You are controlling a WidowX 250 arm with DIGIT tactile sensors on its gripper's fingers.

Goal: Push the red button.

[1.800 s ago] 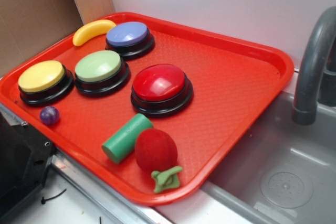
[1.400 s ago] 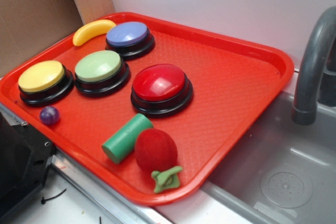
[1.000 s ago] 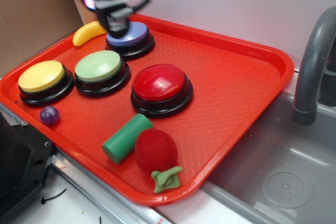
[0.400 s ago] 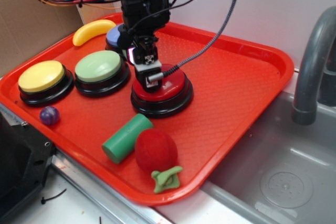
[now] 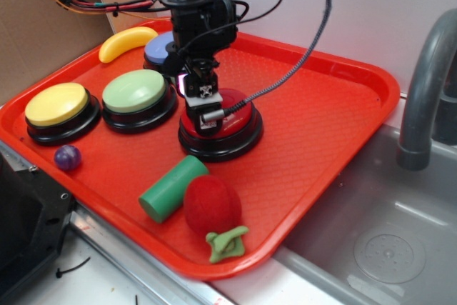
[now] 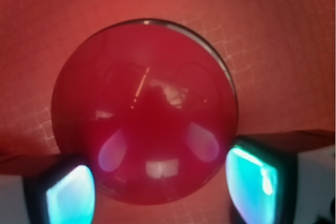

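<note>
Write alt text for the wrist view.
A glossy red button fills the frame, seen from directly above on the textured red tray. The claw is open, its two glowing teal fingertips flanking the button's lower edge.

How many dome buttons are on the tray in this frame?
4: yellow button far left, green button beside it, blue button behind, partly hidden by the arm, red button at center under the gripper.

Ext view evenly lit, sharp. Wrist view dim, reddish, soft focus; glare spots on red button (image 6: 144, 129).
</note>
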